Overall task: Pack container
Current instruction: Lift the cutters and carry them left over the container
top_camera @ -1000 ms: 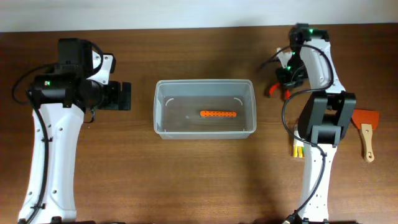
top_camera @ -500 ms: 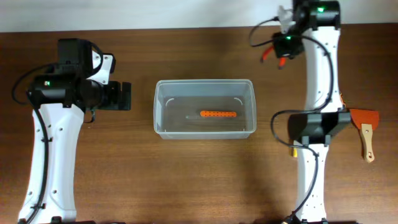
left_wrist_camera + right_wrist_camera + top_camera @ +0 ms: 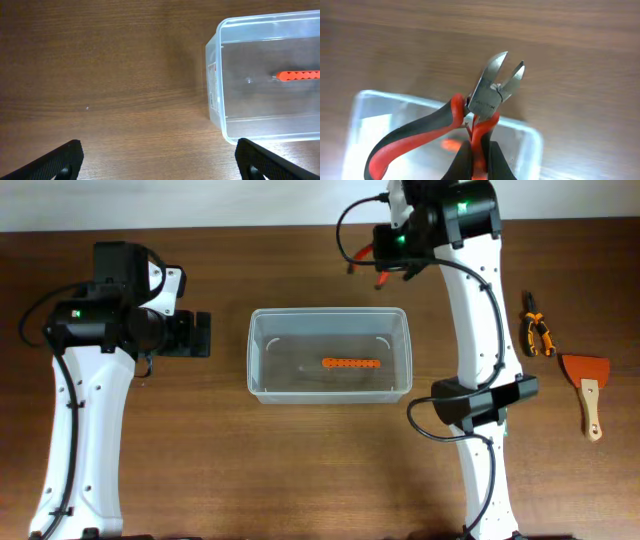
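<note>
Sitting midway between the left and right edges of the worktop [image 3: 300,480], the container [image 3: 330,395] holds one orange strip [image 3: 350,364]. The left pincer [image 3: 160,160] hangs spread wide over bare wood on the container's left-edge side. The right pincer [image 3: 480,150], toward the far edge, is pinching red-and-black cutters [image 3: 485,102] by one handle above the container's far wall, while a scraper [image 3: 585,385] and pliers [image 3: 535,335] lie near the right edge.

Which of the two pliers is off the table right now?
The red-handled cutters, held by the right gripper; the other pliers lie on the table beside the scraper.
</note>
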